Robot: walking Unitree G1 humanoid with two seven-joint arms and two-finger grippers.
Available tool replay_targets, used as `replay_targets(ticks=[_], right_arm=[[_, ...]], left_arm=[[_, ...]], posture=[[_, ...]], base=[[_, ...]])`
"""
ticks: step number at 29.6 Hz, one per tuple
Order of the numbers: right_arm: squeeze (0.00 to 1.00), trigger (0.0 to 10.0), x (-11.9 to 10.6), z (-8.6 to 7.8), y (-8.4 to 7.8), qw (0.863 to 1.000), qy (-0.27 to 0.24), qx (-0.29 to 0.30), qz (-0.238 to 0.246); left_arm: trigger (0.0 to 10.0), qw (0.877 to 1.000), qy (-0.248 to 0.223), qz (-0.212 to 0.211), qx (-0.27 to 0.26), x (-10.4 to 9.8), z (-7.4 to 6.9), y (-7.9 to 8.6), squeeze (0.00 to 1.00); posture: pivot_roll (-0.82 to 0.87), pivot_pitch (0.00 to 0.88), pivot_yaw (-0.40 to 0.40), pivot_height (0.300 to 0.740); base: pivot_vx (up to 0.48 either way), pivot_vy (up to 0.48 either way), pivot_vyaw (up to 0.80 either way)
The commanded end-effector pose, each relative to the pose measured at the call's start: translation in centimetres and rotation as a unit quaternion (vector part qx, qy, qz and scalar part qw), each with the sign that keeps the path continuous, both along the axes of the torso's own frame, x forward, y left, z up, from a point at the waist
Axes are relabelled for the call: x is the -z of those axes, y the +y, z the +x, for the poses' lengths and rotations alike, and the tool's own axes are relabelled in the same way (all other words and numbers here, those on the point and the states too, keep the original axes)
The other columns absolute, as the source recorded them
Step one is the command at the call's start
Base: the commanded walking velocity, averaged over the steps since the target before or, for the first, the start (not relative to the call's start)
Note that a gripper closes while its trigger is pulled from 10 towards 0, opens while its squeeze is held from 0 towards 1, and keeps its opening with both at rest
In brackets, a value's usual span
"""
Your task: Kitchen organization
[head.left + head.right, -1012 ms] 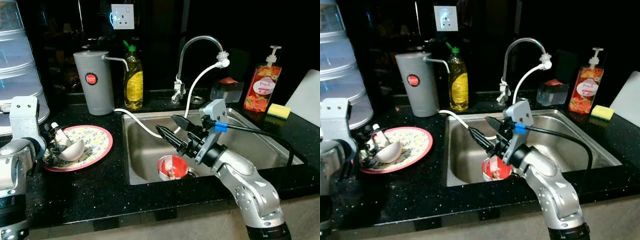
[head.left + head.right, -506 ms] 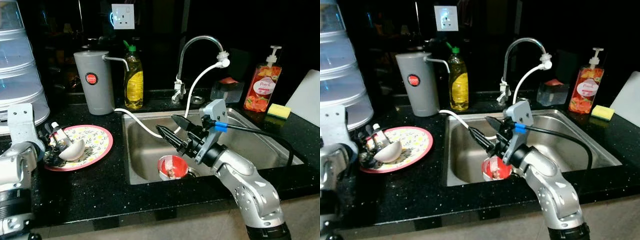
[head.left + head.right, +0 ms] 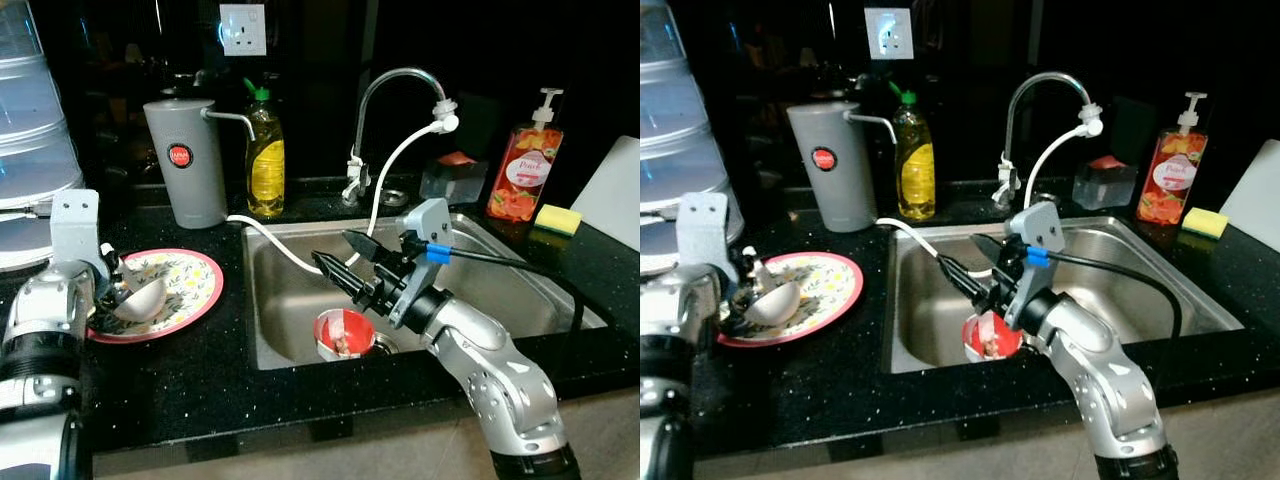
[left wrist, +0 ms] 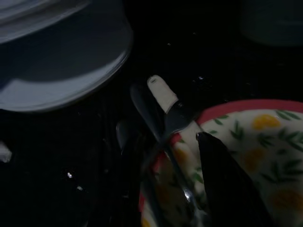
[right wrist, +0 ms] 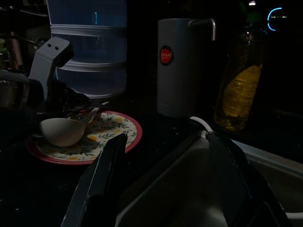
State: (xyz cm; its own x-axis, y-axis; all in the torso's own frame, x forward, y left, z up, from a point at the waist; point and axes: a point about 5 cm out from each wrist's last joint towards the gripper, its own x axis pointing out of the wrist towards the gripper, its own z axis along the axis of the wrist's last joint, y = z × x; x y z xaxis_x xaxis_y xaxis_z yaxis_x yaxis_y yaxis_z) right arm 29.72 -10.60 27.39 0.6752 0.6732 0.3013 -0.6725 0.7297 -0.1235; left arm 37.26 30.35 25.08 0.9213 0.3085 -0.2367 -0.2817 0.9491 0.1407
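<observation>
A floral plate with a red rim point(image 3: 185, 290) lies on the black counter left of the sink. On it rest a white ladle point(image 3: 138, 299) and dark-handled cutlery point(image 4: 163, 97). My left gripper point(image 3: 104, 283) sits at the plate's left edge, open, its fingers point(image 4: 227, 184) either side of the utensils. A red cup point(image 3: 343, 333) sits in the steel sink point(image 3: 290, 300) near the drain. My right gripper point(image 3: 333, 247) hovers open above the sink, pointing toward the plate, with nothing between its fingers point(image 5: 102, 179).
Behind the plate stand a grey dispenser point(image 3: 183, 162) and a yellow bottle point(image 3: 265, 160). A faucet point(image 3: 390, 90) with a white hose point(image 3: 385, 190) overhangs the sink. A pump soap bottle point(image 3: 525, 170) and a sponge point(image 3: 556, 220) are at the right. Stacked translucent tubs point(image 3: 35, 150) stand far left.
My left arm has moved forward and to the right, closer to the plate's utensils. The right arm and the red cup have stayed put.
</observation>
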Motion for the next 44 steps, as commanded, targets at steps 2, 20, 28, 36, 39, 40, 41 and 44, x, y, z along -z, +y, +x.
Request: replay_targets(ticks=[2, 20, 28, 36, 39, 40, 41, 44], right_arm=[[0.00, 10.0, 0.2, 0.0, 0.2, 1.000, 0.005, -0.003, -0.003], [0.00, 10.0, -0.1, -0.1, 0.0, 1.000, 0.002, -0.003, 0.000], [0.00, 10.0, -0.2, -0.1, -0.1, 1.000, 0.000, -0.001, 0.001], [0.00, 10.0, -0.3, -0.1, -0.3, 1.000, -0.001, 0.002, 0.002], [0.00, 10.0, -0.3, -0.1, -0.3, 1.000, -0.001, 0.003, 0.003], [0.00, 10.0, -0.3, -0.1, -0.3, 1.000, -0.001, 0.003, 0.003], [0.00, 10.0, -0.3, -0.1, -0.3, 1.000, -0.001, 0.003, 0.003], [0.00, 10.0, -0.3, 0.0, -0.3, 1.000, -0.001, 0.004, 0.004]], left_arm=[[10.0, 1.000, 0.014, 0.018, -0.013, 0.2, -0.1, 1.1, 0.00], [10.0, 0.999, 0.029, 0.009, -0.030, 1.6, 0.0, 2.3, 0.00], [9.3, 0.998, 0.037, -0.050, -0.018, 2.7, 0.0, 2.5, 0.00], [2.9, 0.994, 0.044, -0.097, -0.006, 3.5, -0.1, 2.3, 0.00], [0.0, 0.994, 0.044, -0.099, -0.002, 3.5, -0.1, 2.3, 0.00], [0.0, 0.994, 0.044, -0.099, -0.002, 3.5, -0.1, 2.3, 0.00], [0.0, 0.994, 0.044, -0.099, -0.001, 3.5, -0.1, 2.2, 0.00], [0.0, 0.994, 0.042, -0.098, 0.003, 3.5, 0.0, 2.2, 0.00]], posture=[[-0.02, 0.033, -0.002, 0.740], [-0.03, 0.028, -0.012, 0.740], [-0.03, 0.030, -0.014, 0.740], [-0.03, 0.032, -0.014, 0.740], [-0.03, 0.031, -0.015, 0.740], [-0.03, 0.031, -0.015, 0.740], [-0.03, 0.031, -0.015, 0.740], [-0.03, 0.031, -0.016, 0.740]], base=[[0.000, 0.000, 0.00], [0.000, 0.000, 0.00], [0.000, 0.000, 0.00], [0.000, 0.000, 0.00], [0.000, 0.000, 0.00], [0.000, 0.000, 0.00], [0.000, 0.000, 0.00], [0.000, 0.000, 0.00]])
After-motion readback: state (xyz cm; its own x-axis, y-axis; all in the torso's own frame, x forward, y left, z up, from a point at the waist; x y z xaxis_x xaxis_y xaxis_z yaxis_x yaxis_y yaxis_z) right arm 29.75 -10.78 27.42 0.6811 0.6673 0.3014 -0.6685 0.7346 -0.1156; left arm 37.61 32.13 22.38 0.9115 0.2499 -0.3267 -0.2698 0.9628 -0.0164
